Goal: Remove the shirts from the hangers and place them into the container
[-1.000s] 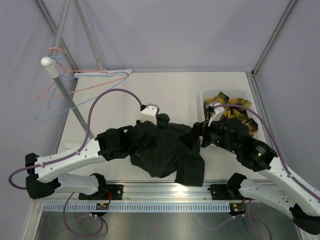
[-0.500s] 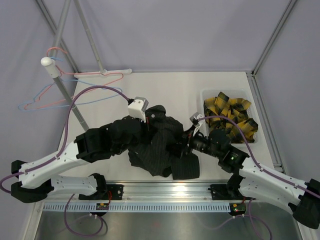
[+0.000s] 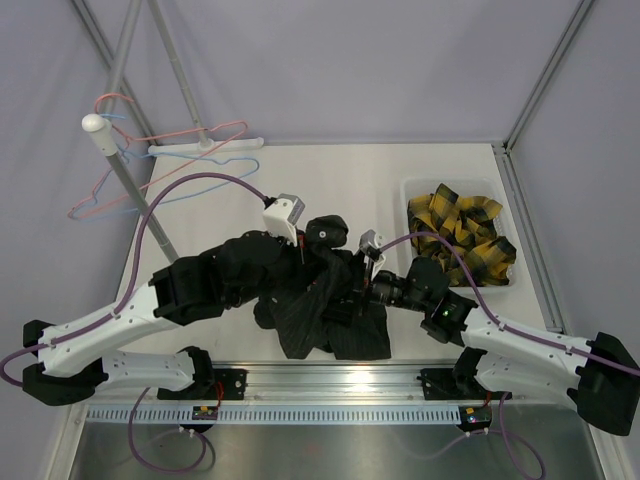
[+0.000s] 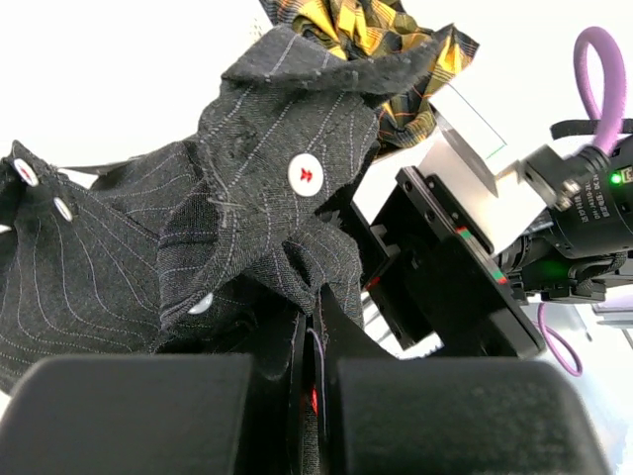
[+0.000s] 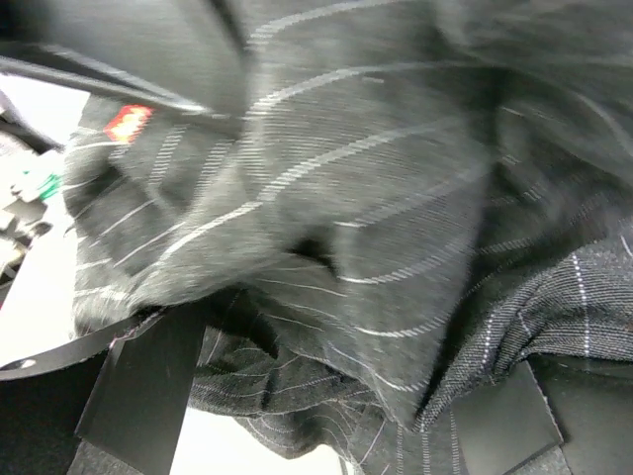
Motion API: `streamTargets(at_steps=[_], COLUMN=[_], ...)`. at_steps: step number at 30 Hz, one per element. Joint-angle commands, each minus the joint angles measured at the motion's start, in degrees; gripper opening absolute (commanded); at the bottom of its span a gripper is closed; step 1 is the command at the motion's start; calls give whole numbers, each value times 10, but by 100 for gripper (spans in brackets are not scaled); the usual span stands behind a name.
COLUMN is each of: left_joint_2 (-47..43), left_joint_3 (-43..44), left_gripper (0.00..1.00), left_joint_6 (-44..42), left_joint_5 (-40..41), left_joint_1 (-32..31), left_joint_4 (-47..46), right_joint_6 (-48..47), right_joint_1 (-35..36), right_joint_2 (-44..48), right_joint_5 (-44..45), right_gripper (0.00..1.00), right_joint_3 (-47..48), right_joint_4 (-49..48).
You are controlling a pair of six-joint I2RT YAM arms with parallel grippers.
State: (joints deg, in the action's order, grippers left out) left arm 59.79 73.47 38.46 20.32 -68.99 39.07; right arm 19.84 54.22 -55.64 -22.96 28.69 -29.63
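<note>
Black shirt (image 3: 320,305) bunched left of basket (image 3: 409,200), plaid shirt (image 3: 460,225) already inside it. Left jaws pinch black cloth; right jaws spread around a fold. Risk: trailing tails catch the basket rim and spill out.

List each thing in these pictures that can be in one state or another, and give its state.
black pinstriped shirt: off its hanger, held up over the table, pinched by the left gripper.
plaid shirt: in the basket.
basket: holds the plaid shirt only.
hangers: bare, hooked on the rail.
left gripper: shut on the black pinstriped shirt.
right gripper: open, cloth between its fingers.
</note>
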Motion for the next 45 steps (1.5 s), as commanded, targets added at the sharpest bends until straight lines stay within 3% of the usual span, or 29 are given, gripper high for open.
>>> streamTargets(at_steps=[1, 9, 11, 12, 13, 16, 17, 18, 21, 23, 24, 25, 27, 28, 30, 35, 38, 40, 42, 45], left_joint_2=[-3, -11, -13, -16, -18, -25, -29, -34, -56, -73, -78, -84, -95, -100, -118, -161, -170, -172, -173, -166], left_joint_3=[4, -43, -49, -56, -60, -69, -72, -74, -76, -69, -66, -62, -43, -40, -33, -33, -47, -71, -93, -142], left_gripper=[0, 0, 0, 0, 0, 0, 0, 0, 0, 7, 17, 40, 51, 68, 82, 82, 77, 72, 61, 49], left_joint_6=[0, 37, 48, 51, 55, 68, 73, 75, 73, 65, 63, 59, 53, 52, 48, 39, 44, 50, 56, 59], left_joint_5=[-26, -125, -151, -161, -177, -199, -200, -200, -187, -154, -142, -107, -69, -34, -3, 67, 75, 78, 62, 27], left_joint_1=[1, -1, -4, -8, -9, -14, -16, -15, -17, -17, -17, -17, -16, -17, -17, -16, -17, -17, -16, -17], left_joint_4=[-60, -152, -170, -189, -197, -222, -225, -230, -220, -190, -180, -149, -111, -95, -61, -20, 3, 2, -27, -74], right_joint_6=[-16, -51, -52, -51, -47, -41, -40, -38, -28, -21, -16, -16, -16, -16, -19, -39, -112, -156, -258, -375], right_joint_1=[12, 12, 12, 12, 12, 12, 12, 12, 12, 12, 12, 12, 12, 12, 12, 12, 12, 11, 5, -33], right_joint_2=[21, 23, 3, -3, -18, -39, -47, -50, -40, -19, -11, 9, 30, 51, 71, 110, 90, 50, 23, -24], right_joint_5=[-43, -17, -9, -1, 3, 9, 11, 14, 42, 56, 70, 74, 90, 102, 125, 205, 330, 461, 539, 564], right_gripper=[99, 99, 90, 83, 65, 38, 7, 0, 0, 0, 0, 0, 0, 0, 0, 0, 0, 0, 0, 0], right_joint_3=[4, 35, 41, 49, 51, 66, 69, 71, 65, 59, 56, 55, 55, 56, 66, 151, 270, 349, 455, 570], right_joint_4=[-49, -23, -31, -34, -45, -54, -54, -54, -44, -24, -15, 6, 39, 72, 109, 268, 392, 458, 459, 414])
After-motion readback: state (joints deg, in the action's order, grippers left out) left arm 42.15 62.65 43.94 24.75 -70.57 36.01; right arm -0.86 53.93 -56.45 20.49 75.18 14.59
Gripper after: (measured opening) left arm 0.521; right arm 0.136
